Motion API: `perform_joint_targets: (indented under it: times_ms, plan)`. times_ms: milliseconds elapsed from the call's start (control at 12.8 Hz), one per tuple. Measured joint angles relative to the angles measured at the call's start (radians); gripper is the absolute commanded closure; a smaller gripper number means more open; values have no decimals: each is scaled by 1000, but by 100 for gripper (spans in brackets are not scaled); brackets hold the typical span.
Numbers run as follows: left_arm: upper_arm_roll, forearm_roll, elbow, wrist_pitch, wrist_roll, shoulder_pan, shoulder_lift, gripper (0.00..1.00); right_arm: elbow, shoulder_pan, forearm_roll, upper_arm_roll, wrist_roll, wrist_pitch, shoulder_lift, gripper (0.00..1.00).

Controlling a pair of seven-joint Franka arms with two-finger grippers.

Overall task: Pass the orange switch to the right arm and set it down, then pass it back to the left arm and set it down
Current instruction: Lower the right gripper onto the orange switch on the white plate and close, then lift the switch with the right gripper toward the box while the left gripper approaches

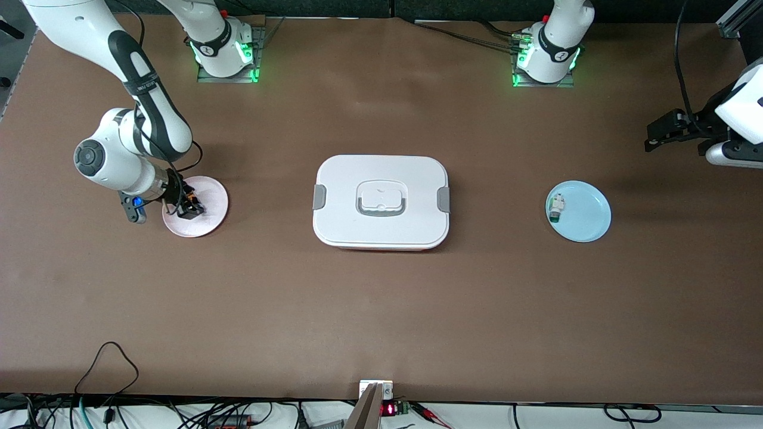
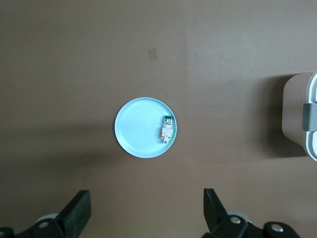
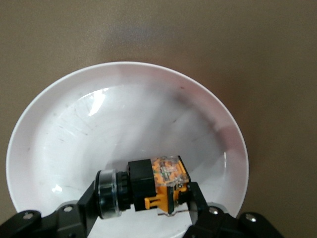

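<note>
The orange switch point(image 3: 148, 186) lies on its side on a pale pink plate point(image 3: 124, 114) at the right arm's end of the table. My right gripper point(image 3: 143, 196) is down on that plate, one finger against the switch's round face and the other against its orange rear, shut on it. In the front view the switch point(image 1: 191, 201) shows as a small dark and orange spot between the right gripper's point(image 1: 189, 207) fingers. The white box point(image 1: 357, 173) stands in the table's middle. My left gripper point(image 1: 656, 136) hangs open and empty, high over the left arm's end of the table.
A light blue plate point(image 1: 587, 214) lies between the box and the left arm's end, holding a small white part with a green tip point(image 1: 556, 208). The left wrist view shows this plate point(image 2: 138, 129), the part point(image 2: 167, 128) and the box's corner point(image 2: 309, 116).
</note>
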Motion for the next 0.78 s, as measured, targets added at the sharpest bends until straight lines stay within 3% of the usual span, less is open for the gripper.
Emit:
perform_joint_targets:
  times_ms: [157, 235, 470, 783]
  plan:
    - [0, 0, 0, 0, 0, 0, 0, 0, 6, 0, 27, 27, 0, -24, -6, 67]
    - [0, 0, 0, 0, 0, 0, 0, 0, 20, -1, 83, 49, -1, -61, -16, 67]
    - [0, 0, 0, 0, 0, 0, 0, 0, 121, 1, 318, 103, -7, -259, -61, 67]
    - [0, 0, 0, 0, 0, 0, 0, 0, 273, 1, 709, 109, -63, -528, -90, 67]
